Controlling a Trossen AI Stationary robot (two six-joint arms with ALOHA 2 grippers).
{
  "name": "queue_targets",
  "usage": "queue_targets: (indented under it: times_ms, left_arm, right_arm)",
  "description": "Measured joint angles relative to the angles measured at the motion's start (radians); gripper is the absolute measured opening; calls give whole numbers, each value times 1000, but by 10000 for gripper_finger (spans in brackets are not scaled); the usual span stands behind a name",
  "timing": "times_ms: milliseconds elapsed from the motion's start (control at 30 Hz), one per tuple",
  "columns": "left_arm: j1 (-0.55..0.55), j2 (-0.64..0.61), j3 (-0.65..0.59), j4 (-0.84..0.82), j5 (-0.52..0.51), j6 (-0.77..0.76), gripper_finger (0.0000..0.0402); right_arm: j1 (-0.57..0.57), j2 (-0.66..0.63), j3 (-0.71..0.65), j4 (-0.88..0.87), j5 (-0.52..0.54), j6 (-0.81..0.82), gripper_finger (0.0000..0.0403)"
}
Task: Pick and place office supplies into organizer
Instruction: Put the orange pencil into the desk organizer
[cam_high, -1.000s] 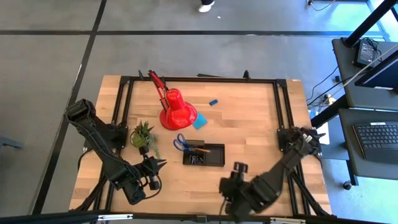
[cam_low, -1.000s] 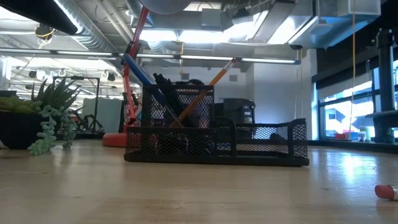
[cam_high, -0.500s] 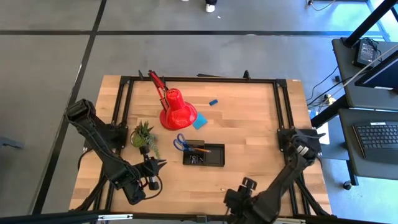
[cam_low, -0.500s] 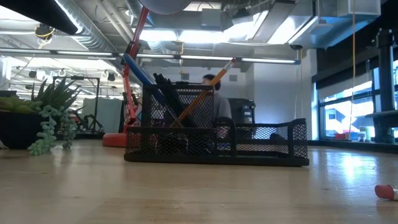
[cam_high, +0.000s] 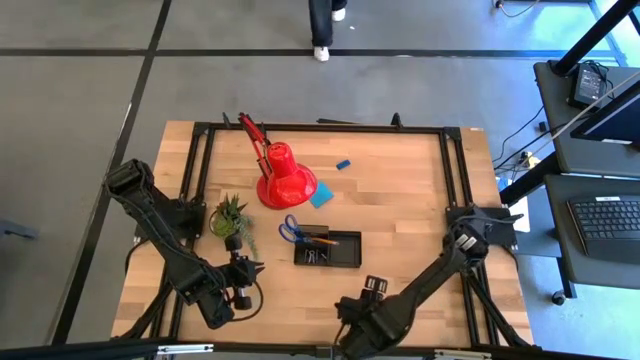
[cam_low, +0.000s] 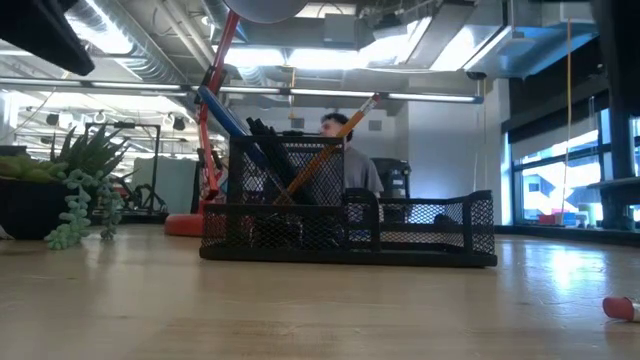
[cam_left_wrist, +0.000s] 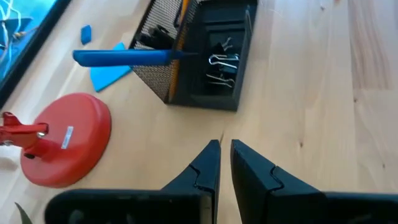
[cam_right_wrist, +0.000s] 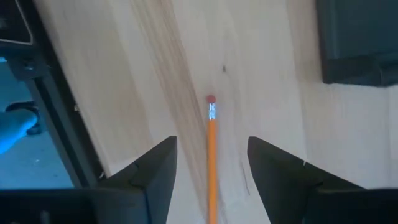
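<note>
An orange pencil (cam_right_wrist: 211, 155) lies flat on the table near its front edge; its eraser end (cam_low: 620, 308) shows in the low view. My right gripper (cam_right_wrist: 211, 180) points down over it, open, one finger on each side of the pencil and clear of it. The black mesh organizer (cam_high: 327, 250) stands mid-table holding blue-handled scissors (cam_left_wrist: 121, 57), a pencil, pens and binder clips (cam_left_wrist: 221, 68). A light-blue note pad (cam_high: 321, 195) and a blue eraser (cam_high: 343, 163) lie beyond it. My left gripper (cam_left_wrist: 224, 149) hangs shut and empty left of the organizer.
A red desk lamp (cam_high: 283, 175) stands at the back left of the table, and a small potted plant (cam_high: 230, 220) sits left of the organizer. A person (cam_low: 345, 150) stands beyond the table's far edge. Bare wood lies right of the organizer.
My right gripper has come down toward the table, ending over the pencil, still open. A person has walked into view behind the table.
</note>
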Motion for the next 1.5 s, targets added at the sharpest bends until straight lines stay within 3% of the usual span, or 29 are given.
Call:
queue_targets:
  times_ms: [400, 800, 1500]
  left_arm:
    - [-9, 0, 0, 0, 35, 0, 31]
    - [-41, 0, 0, -1, 32, 26, 31]
    - [-41, 0, 0, -7, 32, 27, 31]
  right_arm:
    - [-25, 34, -29, 29, -52, -86, 197]
    - [-45, 35, -155, 166, -62, -86, 147]
    - [-64, 34, -198, 209, -89, -94, 145]
